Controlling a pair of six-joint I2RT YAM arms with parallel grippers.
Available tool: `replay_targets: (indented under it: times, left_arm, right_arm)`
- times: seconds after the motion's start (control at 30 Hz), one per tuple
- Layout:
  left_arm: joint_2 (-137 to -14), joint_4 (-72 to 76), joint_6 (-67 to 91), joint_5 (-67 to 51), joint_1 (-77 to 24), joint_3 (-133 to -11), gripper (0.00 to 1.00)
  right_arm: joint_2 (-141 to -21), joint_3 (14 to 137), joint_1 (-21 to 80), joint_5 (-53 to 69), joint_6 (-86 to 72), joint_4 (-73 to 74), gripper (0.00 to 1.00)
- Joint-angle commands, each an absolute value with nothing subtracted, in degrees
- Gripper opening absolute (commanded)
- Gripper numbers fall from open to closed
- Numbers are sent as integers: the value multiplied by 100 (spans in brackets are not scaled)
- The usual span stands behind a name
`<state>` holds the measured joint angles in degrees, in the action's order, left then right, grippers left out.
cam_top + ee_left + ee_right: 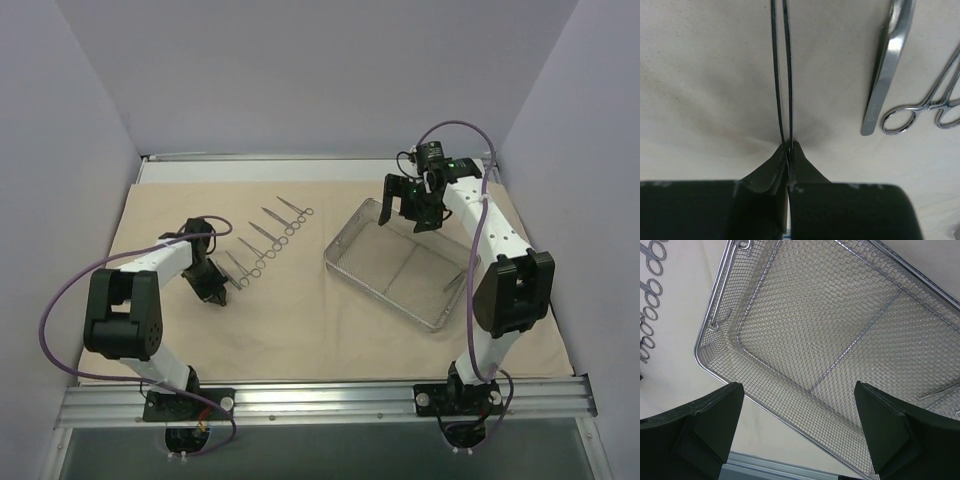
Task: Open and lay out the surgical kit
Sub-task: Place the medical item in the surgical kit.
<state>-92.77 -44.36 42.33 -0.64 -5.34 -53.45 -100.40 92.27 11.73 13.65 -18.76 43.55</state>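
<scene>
Top view: the cloth wrap (330,335) lies spread flat under the wire-mesh tray (400,262); a row of instruments (268,238) lies left of the tray.

Left wrist view: the left gripper (789,147) is clenched on a thin two-limbed instrument (788,75); tweezers (887,65) and ring-handled scissors (920,107) lie beside it.

Right wrist view: the right gripper (797,386) hangs spread wide above the tray's corner; one instrument (940,391) lies inside.

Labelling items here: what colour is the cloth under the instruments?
Plain beige. The cloth wrap shows best in the top external view.
</scene>
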Motion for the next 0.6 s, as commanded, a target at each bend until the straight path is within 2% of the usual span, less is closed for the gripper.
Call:
replay_targets:
  times: [0.0, 0.27, 0.37, 0.57]
  left_arm:
    - [-9482, -4255, 4438, 0, -466, -5590, 2]
    - [-9765, -4254, 4456, -281, -440, -5853, 3]
    - [-9791, -4271, 4500, -343, -387, -5924, 11]
    - [-9721, -4604, 4500, -378, -264, -6038, 16]
  right_arm:
    - [-9660, 9141, 1099, 1248, -1828, 4482, 100]
    - [-9615, 9009, 1072, 1274, -1907, 4412, 100]
    - [-9659, 9044, 1072, 1327, -1916, 4368, 100]
    - [-9756, 9062, 1072, 1397, -1907, 4351, 100]
